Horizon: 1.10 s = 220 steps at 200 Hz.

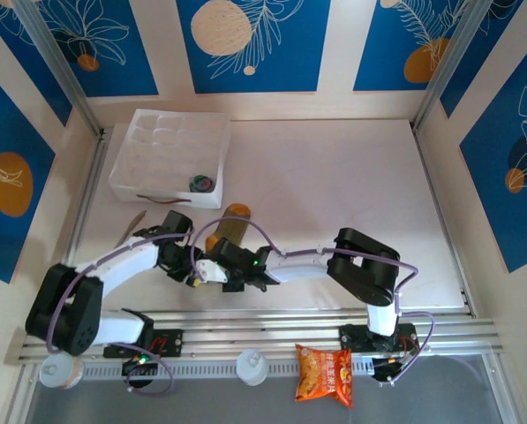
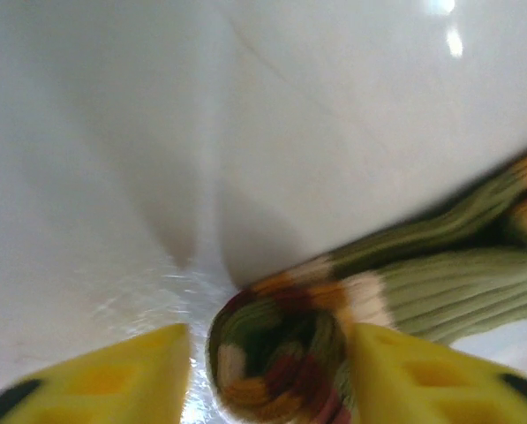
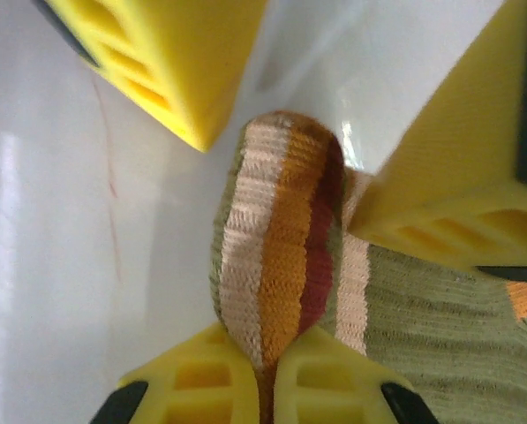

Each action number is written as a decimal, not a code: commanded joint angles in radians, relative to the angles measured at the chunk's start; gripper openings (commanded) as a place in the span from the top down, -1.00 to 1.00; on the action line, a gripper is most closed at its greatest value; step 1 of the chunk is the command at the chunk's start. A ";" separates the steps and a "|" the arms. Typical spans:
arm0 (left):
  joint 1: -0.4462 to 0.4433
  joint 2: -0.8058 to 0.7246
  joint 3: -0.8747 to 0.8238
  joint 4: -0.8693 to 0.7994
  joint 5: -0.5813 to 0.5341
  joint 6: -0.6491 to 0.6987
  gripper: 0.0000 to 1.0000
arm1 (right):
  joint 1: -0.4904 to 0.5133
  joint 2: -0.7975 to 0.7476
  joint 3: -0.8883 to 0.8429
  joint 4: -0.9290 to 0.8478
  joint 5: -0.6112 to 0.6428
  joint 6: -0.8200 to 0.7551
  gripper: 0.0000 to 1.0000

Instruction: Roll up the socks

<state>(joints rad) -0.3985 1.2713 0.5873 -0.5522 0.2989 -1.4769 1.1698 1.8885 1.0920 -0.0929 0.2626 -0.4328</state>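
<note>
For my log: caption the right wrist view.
Right hand pinching the striped cuff of an olive-green ribbed fabric sock on a white table.

Robot lab cell, not a home or a shop. White table [image 1: 334, 185] boxed in by aluminium frame posts [image 1: 58, 66] at far left and far right. Slotted aluminium rails [image 1: 272, 329] run along the near edge. Two white arms are bolted there, left arm [image 1: 126, 256] and right arm [image 1: 303, 263], with cables looped along each. The walls [image 1: 254, 44] are printed blue leaf panels, like a backdrop. Props are everyday items: white compartment tray [image 1: 122, 181] far left, snack packet [image 1: 325, 374] near, olive sock [image 2: 457, 291].
</note>
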 commanded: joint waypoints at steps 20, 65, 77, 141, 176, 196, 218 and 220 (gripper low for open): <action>0.019 -0.174 -0.010 -0.135 -0.042 -0.037 -0.40 | -0.094 0.121 0.020 -0.246 -0.355 0.233 1.00; 0.021 -0.235 -0.012 -0.189 -0.039 -0.055 -0.43 | -0.170 0.224 0.092 -0.316 -0.539 0.340 1.00; 0.021 -0.241 -0.015 -0.202 -0.036 -0.051 -0.41 | -0.181 0.244 0.113 -0.339 -0.555 0.348 1.00; 0.021 -0.244 -0.051 -0.223 -0.037 -0.050 -0.24 | -0.196 0.282 0.156 -0.376 -0.541 0.370 1.00; 0.021 -0.220 -0.130 -0.048 -0.021 -0.099 -0.10 | -0.167 0.213 0.080 -0.283 -0.448 0.354 1.00; 0.028 -0.177 -0.172 0.059 0.002 -0.135 0.00 | -0.139 0.156 0.027 -0.208 -0.339 0.326 1.00; 0.043 -0.103 -0.162 0.120 0.020 -0.124 0.07 | -0.126 0.118 -0.003 -0.145 -0.222 0.303 1.00; 0.044 -0.093 -0.159 0.127 0.022 -0.122 0.07 | -0.125 0.117 -0.003 -0.143 -0.214 0.301 1.00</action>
<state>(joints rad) -0.3626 1.0988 0.4458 -0.6048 0.2207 -1.5902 1.0405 1.9720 1.1595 -0.1631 -0.2733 -0.1463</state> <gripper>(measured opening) 0.475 0.069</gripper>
